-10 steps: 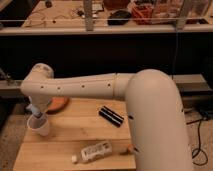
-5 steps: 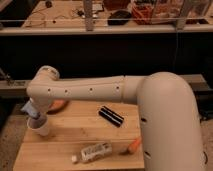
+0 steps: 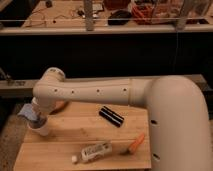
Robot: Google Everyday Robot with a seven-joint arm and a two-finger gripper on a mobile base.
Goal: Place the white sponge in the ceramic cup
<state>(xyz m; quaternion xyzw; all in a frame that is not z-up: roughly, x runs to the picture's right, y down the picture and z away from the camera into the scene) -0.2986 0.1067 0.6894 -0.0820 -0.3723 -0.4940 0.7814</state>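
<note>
The white ceramic cup (image 3: pixel 41 129) stands on the left end of the wooden table (image 3: pixel 75 132). My gripper (image 3: pixel 36 114) hangs from the wrist at the end of the long white arm (image 3: pixel 95 92), directly above the cup. It is shut on the white sponge (image 3: pixel 28 113), a pale bluish pad that sticks out to the left at the cup's rim. The gripper's own body hides part of the sponge and the cup's opening.
An orange dish (image 3: pixel 61 106) sits behind the arm at the table's back left. A black bar (image 3: pixel 111 116) lies mid-table. A clear labelled white-capped bottle (image 3: pixel 95 151) and an orange carrot-like piece (image 3: pixel 135 144) lie near the front edge. A dark shelf unit stands behind.
The wrist has shifted slightly right over the cup, with the sponge still in the gripper. The orange piece by the front edge has come into view.
</note>
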